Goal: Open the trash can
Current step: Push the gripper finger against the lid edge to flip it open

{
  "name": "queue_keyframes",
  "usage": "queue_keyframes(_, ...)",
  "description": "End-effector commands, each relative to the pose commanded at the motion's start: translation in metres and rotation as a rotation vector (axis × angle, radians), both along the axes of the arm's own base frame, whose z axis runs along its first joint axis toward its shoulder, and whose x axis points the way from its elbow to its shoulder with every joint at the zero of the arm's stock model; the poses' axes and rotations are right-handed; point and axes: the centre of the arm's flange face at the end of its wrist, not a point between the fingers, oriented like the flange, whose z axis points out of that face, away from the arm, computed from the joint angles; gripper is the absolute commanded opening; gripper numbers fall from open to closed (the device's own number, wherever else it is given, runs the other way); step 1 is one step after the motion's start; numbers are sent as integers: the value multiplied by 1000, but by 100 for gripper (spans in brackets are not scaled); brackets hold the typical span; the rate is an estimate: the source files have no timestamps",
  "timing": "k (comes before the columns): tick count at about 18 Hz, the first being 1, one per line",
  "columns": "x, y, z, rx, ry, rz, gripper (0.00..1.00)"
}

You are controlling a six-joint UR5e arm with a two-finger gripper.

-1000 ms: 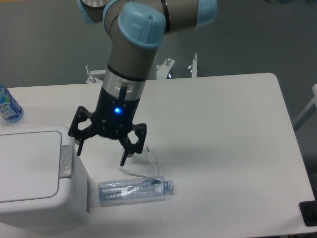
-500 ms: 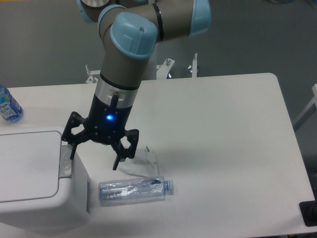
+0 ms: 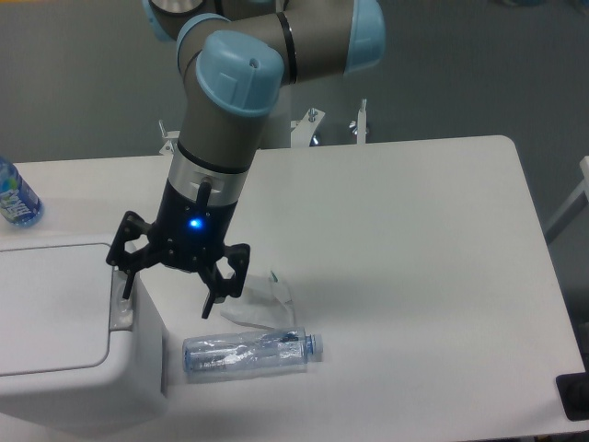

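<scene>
One hand (image 3: 166, 299) spread wide | over trash can (image 3: 64, 341) button edge

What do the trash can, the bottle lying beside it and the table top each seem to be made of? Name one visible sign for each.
Trash can: looks like white moulded plastic, matte, with rounded corners and a grey button strip.
Lying bottle: clear thin plastic; the table shows through it and it looks crumpled.
Table: smooth white top, probably laminate, though the material is uncertain.
</scene>
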Motion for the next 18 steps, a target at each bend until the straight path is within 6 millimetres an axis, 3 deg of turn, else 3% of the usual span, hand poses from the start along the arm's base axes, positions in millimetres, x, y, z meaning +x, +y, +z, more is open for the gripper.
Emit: queue_keyframes(18, 5, 5, -8, -11, -9, -11, 100)
